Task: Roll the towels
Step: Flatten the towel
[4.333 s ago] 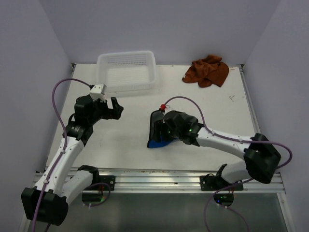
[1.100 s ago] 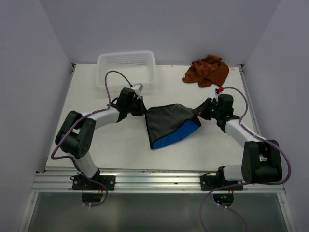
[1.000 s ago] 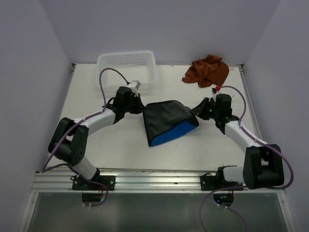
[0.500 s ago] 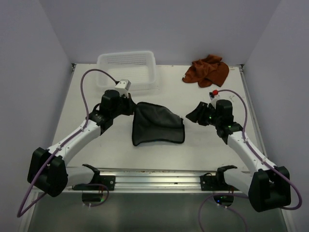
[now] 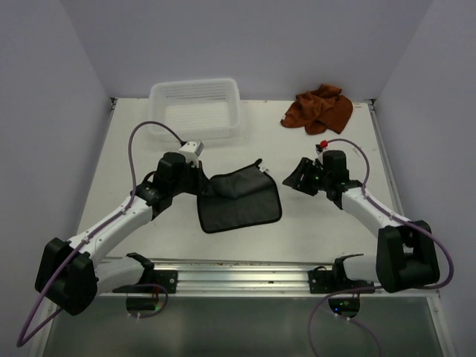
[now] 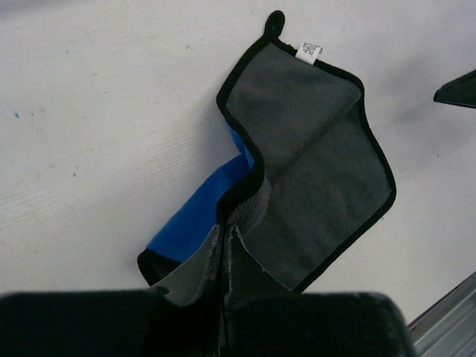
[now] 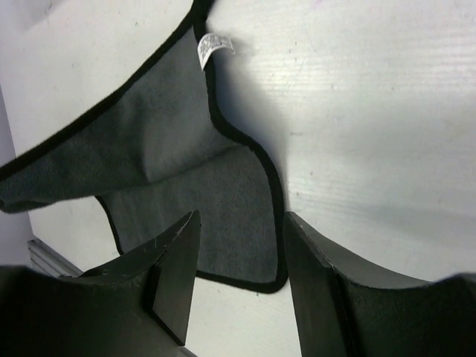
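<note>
jaws of the left gripper [image 5: 202,181] [image 6: 225,297] are clamped tight on the left edge of the blue towel [image 5: 242,204] [image 6: 312,163] [image 7: 149,149], cloth bunched between the fingers. right gripper [image 5: 296,178] [image 7: 242,253] has jaws parted about midway, nothing in them, just right of the towel's far right corner and not touching it. blue towel lies mid table [image 5: 327,230], mostly flat, grey side up with black trim, blue underside showing at a fold near the left gripper, white tag [image 6: 309,50] [image 7: 214,43] at the far corner. rust towel [image 5: 320,109] is crumpled at the far right, well apart from both arms. basket [image 5: 195,83] sits far left.
</note>
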Available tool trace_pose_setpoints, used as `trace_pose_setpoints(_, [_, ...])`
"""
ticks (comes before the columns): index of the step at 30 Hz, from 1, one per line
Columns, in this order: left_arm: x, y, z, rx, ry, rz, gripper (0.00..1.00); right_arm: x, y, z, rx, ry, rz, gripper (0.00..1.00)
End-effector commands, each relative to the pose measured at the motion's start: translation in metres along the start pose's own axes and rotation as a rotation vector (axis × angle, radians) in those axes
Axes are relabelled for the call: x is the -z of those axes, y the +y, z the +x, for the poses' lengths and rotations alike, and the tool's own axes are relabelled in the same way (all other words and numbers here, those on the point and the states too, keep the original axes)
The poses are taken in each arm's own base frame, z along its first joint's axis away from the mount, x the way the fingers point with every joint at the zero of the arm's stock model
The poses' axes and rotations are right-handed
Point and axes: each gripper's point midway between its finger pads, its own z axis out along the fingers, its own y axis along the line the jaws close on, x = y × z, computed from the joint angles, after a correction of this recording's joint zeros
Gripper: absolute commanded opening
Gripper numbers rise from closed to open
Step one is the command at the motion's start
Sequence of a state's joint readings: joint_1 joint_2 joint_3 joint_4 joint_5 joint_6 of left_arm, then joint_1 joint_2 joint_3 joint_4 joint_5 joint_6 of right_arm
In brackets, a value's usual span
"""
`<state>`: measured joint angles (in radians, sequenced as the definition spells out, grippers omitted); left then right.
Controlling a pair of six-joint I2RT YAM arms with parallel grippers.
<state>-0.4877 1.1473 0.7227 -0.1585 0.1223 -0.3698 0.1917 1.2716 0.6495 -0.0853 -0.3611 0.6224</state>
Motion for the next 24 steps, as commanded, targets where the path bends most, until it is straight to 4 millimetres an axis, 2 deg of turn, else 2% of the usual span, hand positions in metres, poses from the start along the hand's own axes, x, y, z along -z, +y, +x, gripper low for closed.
trace_pose_setpoints(1, [0.005, -0.001, -0.005, -0.027, -0.018, -0.018, 0.00, -0.019, 0.024, -0.040, 0.022, -0.067, -0.066, 0.52])
trace_pose_setpoints(3, [0.005, -0.002, -0.006, -0.028, -0.020, -0.019, 0.00, -0.030, 0.033, -0.053, 0.024, -0.066, -0.082, 0.52])
trace_pose_setpoints(4, [0.005, -0.001, -0.007, -0.029, -0.023, -0.023, 0.00, -0.043, 0.028, -0.051, 0.015, -0.036, -0.071, 0.52])
trace_pose_setpoints(5, [0.004, -0.001, -0.005, -0.030, -0.016, -0.027, 0.00, -0.048, 0.040, -0.062, 0.035, -0.043, -0.096, 0.52])
trace_pose_setpoints(8, [0.004, 0.001, -0.005, -0.034, -0.006, -0.035, 0.00, -0.074, 0.048, -0.066, 0.061, 0.003, -0.095, 0.53])
trace_pose_setpoints(12, [0.005, 0.005, -0.005, -0.048, -0.001, -0.052, 0.00, -0.107, 0.047, -0.063, 0.079, 0.055, -0.055, 0.52])
trace_pose_setpoints(13, [0.005, 0.005, -0.005, -0.052, -0.001, -0.056, 0.00, -0.112, 0.048, -0.071, 0.088, 0.038, -0.030, 0.52])
trace_pose_setpoints(15, [0.005, 0.007, -0.004, -0.056, 0.003, -0.064, 0.00, -0.128, 0.041, -0.065, 0.096, 0.056, 0.017, 0.51])
trace_pose_setpoints(17, [0.004, 0.007, -0.004, -0.059, 0.006, -0.065, 0.00, -0.137, 0.042, -0.067, 0.126, 0.066, 0.057, 0.49])
trace_pose_setpoints(18, [0.004, 0.007, -0.003, -0.061, 0.009, -0.066, 0.00, -0.145, 0.036, -0.061, 0.133, 0.090, 0.084, 0.48])
trace_pose_setpoints(19, [0.004, 0.007, -0.003, -0.062, 0.010, -0.068, 0.00, -0.146, 0.033, -0.056, 0.152, 0.112, 0.111, 0.47])
trace_pose_setpoints(20, [0.004, 0.008, -0.003, -0.065, 0.012, -0.068, 0.00, -0.149, 0.040, -0.056, 0.175, 0.107, 0.114, 0.47])
trace_pose_setpoints(24, [0.003, 0.010, -0.002, -0.069, 0.014, -0.077, 0.00, -0.156, 0.034, -0.052, 0.210, 0.092, 0.200, 0.46])
